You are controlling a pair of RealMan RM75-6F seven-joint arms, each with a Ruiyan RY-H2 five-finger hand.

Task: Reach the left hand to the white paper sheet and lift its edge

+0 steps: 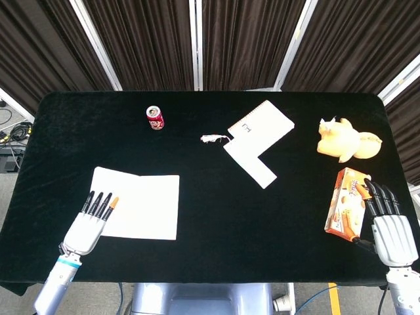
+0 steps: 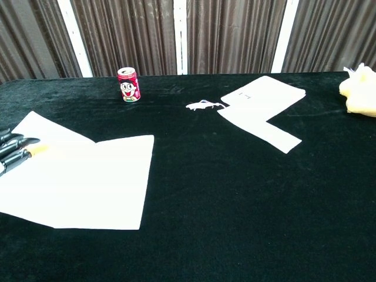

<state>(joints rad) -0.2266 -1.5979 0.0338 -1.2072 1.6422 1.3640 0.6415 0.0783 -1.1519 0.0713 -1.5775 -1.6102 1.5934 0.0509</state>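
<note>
The white paper sheet (image 1: 144, 207) lies at the front left of the black table (image 1: 210, 216). My left hand (image 1: 88, 223) is at the sheet's left edge, its dark fingers stretched over the paper. In the chest view only the fingertips (image 2: 14, 151) show on the sheet (image 2: 88, 176), whose left side is raised off the cloth and tilted. The hand seems to pinch that edge; what is under the paper is hidden. My right hand (image 1: 390, 230) hovers at the front right with its fingers apart, holding nothing.
An orange snack box (image 1: 344, 210) lies right beside my right hand. A yellow plush toy (image 1: 344, 139) sits at the back right. A notebook (image 1: 261, 125) over a white strip (image 1: 249, 163) lies mid-back, with a small white scrap (image 1: 213, 138) nearby. A red can (image 1: 155, 118) stands back left.
</note>
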